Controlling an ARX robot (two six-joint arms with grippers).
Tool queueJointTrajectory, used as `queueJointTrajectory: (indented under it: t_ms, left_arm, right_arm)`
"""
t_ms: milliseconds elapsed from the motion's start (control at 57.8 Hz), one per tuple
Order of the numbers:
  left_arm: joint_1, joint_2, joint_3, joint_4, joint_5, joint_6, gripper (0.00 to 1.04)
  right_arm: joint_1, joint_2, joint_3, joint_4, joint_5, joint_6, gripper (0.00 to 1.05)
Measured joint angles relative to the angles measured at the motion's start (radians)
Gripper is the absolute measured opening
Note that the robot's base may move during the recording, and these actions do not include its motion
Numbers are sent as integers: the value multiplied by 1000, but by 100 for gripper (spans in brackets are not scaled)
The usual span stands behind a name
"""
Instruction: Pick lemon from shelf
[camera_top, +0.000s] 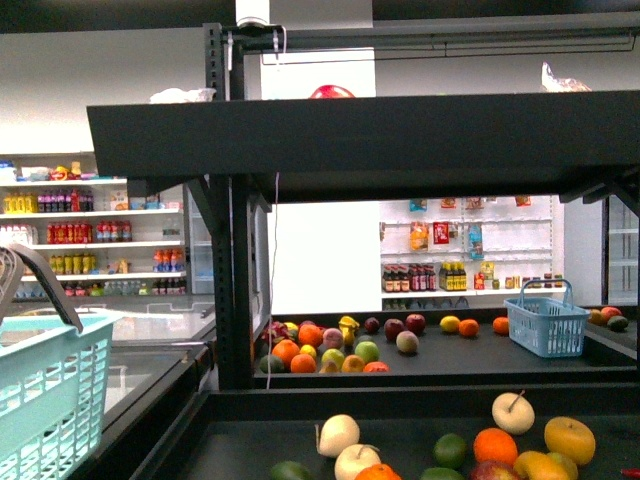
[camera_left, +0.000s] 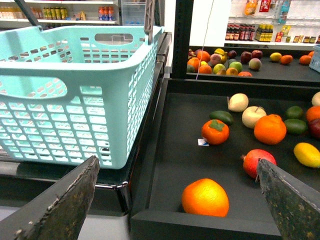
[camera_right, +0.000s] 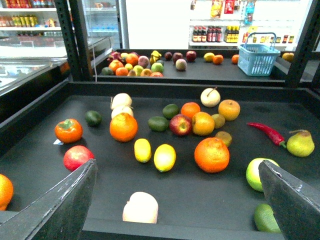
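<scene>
Yellow lemon (camera_right: 164, 157) | on shelf (camera_right: 200, 197) ahead of right gripper (camera_right: 176, 169), jaws spread, empty | long axis points away from gripper | left gripper (camera_left: 177, 164) released

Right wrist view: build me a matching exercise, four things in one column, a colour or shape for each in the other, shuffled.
Things:
1. lemon
2. chilli
3. small basket
4. pear

Descriptions:
A. blue, standing far back
B. long, thin, red
C. plain yellow oval
D. yellow-green with a stem

Pairs: 1-C, 2-B, 3-A, 4-D
</scene>
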Motion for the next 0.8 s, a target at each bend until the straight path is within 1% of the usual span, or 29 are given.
queueJointTrajectory:
  t_ms: [623, 640, 657, 692, 795]
  left_arm:
    - [0, 0, 0, 0, 0, 0, 97]
    - [-3, 2, 0, -4, -6, -9, 97]
    - [-11, 16, 9, -31, -29, -53, 97]
    - [-15, 45, 15, -37, -31, -105, 97]
    - [10, 212, 68, 33, 14, -286, 97]
  right_arm:
    - [0, 0, 0, 0, 0, 0, 97]
    - [0, 0, 0, 0, 0, 0, 97]
    - [0, 0, 0, 0, -1, 0, 97]
    - [0, 0, 0, 0, 0, 0, 97]
    - [0, 0, 0, 0, 0, 0, 97]
